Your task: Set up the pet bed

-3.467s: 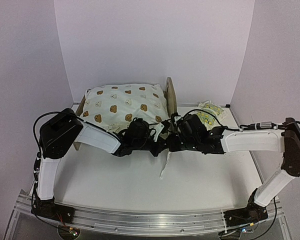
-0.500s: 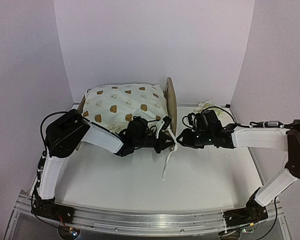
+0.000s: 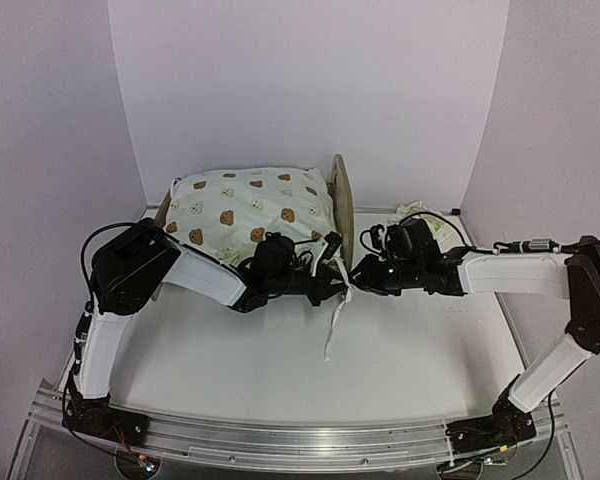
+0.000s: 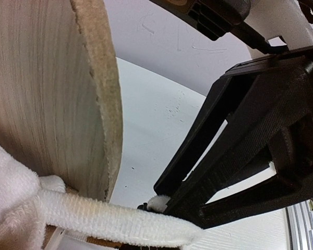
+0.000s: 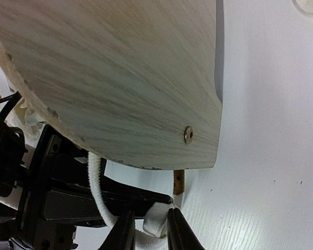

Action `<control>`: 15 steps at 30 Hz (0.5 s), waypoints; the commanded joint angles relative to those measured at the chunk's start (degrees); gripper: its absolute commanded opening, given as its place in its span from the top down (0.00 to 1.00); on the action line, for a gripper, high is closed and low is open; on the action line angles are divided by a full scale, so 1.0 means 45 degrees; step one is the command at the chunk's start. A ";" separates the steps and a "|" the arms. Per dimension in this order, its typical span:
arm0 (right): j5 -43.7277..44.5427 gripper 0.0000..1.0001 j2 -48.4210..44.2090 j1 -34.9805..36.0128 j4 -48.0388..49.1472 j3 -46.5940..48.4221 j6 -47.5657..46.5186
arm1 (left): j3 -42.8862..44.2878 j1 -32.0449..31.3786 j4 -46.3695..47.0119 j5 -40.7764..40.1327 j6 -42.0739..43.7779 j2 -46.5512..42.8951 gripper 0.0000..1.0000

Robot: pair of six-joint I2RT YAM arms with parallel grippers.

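left end effector (image 3: 334,284) is shut at the white tie and right end effector (image 5: 148,228) is closing on it (image 5: 96,179) by the pet bed (image 5: 120,78).

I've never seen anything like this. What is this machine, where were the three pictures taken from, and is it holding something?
These are two robot arms bolted at the near edge of a table: the left arm and the right arm. The wide picture comes from a fixed camera above and behind them. The two close-ups come from small cameras on their wrists.

On the table stands a small wooden pet bed with a bear-print cushion on it. A white tie hangs down beside the bed.

Each arm ends in a two-finger tool. The left tool is shut right at the tie, though whether it pinches it is unclear. The right tool straddles the tie's end. I cannot tell if it grips yet.
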 commanded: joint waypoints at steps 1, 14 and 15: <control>-0.0313 0.84 0.0331 -0.0025 0.0618 0.0192 0.0258 | 0.0551 0.0029 0.0478 0.0265 -0.0096 0.0120 1.00; 0.0030 1.00 0.0289 -0.0025 0.0622 0.0125 0.0263 | 0.0295 0.0031 0.0456 0.0351 -0.0186 -0.0182 0.82; 0.0097 1.00 0.0268 -0.0025 0.0626 0.0133 0.0257 | 0.0165 0.0029 0.0468 0.0274 -0.0194 -0.0289 0.74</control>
